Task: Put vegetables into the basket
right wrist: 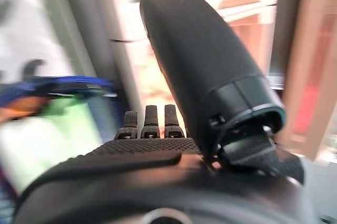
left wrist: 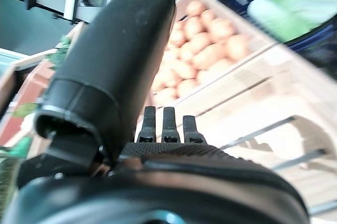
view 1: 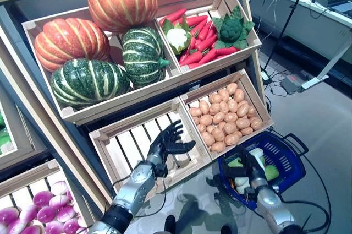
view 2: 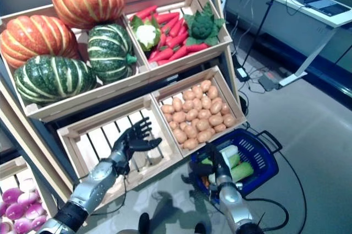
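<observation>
2 hands visible, left hand [view 1: 166,143] fingers spread, empty, over slatted crate [view 1: 124,148], right hand [view 1: 250,169] above blue basket [view 1: 286,163], grip unclear, potatoes [view 1: 224,115] adjacent.

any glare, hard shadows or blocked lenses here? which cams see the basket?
Left eye view: even light, no glare on the basket or potatoes; the glossy floor mirrors a little. Left wrist view: the left hand covers the middle, potatoes and basket show past it. Right wrist view: the right hand blocks most, basket at one edge.
</observation>
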Motion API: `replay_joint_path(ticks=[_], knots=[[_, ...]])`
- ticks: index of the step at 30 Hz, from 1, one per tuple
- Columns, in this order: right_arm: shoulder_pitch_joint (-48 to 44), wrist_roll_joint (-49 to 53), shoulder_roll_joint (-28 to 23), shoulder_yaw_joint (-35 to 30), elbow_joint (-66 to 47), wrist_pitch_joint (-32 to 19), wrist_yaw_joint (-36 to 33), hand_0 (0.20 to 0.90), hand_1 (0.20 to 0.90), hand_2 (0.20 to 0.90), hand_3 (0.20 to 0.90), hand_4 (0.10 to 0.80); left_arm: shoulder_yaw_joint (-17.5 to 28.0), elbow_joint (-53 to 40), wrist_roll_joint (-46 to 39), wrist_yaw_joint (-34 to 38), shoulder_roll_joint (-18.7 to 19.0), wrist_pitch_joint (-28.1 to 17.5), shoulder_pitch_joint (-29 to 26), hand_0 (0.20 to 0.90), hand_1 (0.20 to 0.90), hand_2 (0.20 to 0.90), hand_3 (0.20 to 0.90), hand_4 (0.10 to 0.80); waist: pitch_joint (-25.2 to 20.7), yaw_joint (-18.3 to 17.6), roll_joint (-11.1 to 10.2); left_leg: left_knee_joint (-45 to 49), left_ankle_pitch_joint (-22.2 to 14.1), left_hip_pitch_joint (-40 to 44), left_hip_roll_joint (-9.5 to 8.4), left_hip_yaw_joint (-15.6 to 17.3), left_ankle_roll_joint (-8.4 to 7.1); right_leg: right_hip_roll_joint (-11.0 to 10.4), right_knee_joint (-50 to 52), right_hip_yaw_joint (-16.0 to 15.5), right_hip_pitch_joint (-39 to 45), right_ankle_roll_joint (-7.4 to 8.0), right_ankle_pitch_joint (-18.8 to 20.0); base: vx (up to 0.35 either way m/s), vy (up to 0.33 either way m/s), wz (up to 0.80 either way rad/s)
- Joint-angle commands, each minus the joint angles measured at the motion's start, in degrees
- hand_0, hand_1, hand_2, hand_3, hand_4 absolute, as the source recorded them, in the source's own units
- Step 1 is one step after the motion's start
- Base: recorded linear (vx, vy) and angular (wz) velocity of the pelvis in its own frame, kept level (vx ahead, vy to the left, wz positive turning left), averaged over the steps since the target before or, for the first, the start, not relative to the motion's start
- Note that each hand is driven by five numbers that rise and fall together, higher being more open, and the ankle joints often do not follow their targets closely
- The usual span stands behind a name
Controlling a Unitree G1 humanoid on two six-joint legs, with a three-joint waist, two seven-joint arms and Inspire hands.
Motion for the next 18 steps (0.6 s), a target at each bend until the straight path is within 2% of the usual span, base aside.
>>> replay_joint_path(ticks=[1,4,7,10,13,18], knots=[[-0.6,-0.8,0.8,-0.3,4.0,-0.8,4.0,0.900,0.900,0.900,0.900,0.800,-1.5,5.5,7.8,-4.1,-1.2,-8.2,-2.9,0.900,0.900,0.900,0.900,0.800,-3.7,-0.1,0.8,0.6,-3.9,0.6,1.43,1.1,-0.01,0.0,2.6,-1.3,-3.1,-3.64,2.9,0.064,0.011,-0.04],[0.2,-3.9,1.6,-0.3,10.3,0.0,5.1,0.900,0.900,0.900,0.900,0.800,-2.4,11.8,10.4,-5.0,-1.2,-6.2,-2.3,0.900,0.900,0.900,0.900,0.800,-4.0,-0.3,1.1,0.3,-3.9,0.8,1.61,1.6,-0.09,-0.1,2.6,-1.3,-3.1,-3.29,2.8,0.061,0.010,-0.03],[1.0,-4.3,2.8,-0.1,14.4,4.2,4.8,0.900,0.900,0.900,0.900,0.800,-2.6,19.9,15.6,-5.6,-1.8,-3.4,-1.5,0.900,0.900,0.900,0.900,0.800,-3.8,-0.9,1.1,0.5,-4.1,0.9,1.84,2.2,-0.17,-0.2,2.7,-0.9,-3.4,-2.98,2.6,0.054,0.010,-0.06],[1.1,-4.7,3.5,-0.3,19.0,6.1,5.2,0.900,0.900,0.900,0.900,0.800,-2.0,27.0,18.7,-5.4,-2.9,-2.3,-1.2,0.900,0.900,0.900,0.900,0.800,-3.6,-1.1,1.2,0.3,-4.1,1.0,1.93,2.6,-0.14,-0.1,2.4,-0.5,-3.3,-2.84,2.7,0.043,0.016,-0.10],[0.7,-4.7,4.8,-1.6,23.8,6.4,5.5,0.900,0.900,0.900,0.900,0.800,-0.7,34.6,22.2,-3.3,-4.2,-1.0,-0.6,0.900,0.900,0.900,0.900,0.800,-3.5,-1.1,1.0,0.4,-4.3,1.3,1.98,2.7,-0.08,-0.1,2.1,-0.2,-3.0,-2.75,2.7,0.060,0.014,-0.06],[-0.3,-3.3,5.3,-2.7,25.8,4.9,6.1,0.900,0.900,0.900,0.900,0.800,0.4,40.8,26.3,-1.3,-5.0,0.2,0.4,0.900,0.900,0.900,0.900,0.800,-3.6,-0.8,0.7,0.3,-4.2,1.5,2.17,2.5,-0.30,-0.2,1.8,-0.4,-2.5,-2.73,2.7,0.051,0.004,-0.04]])
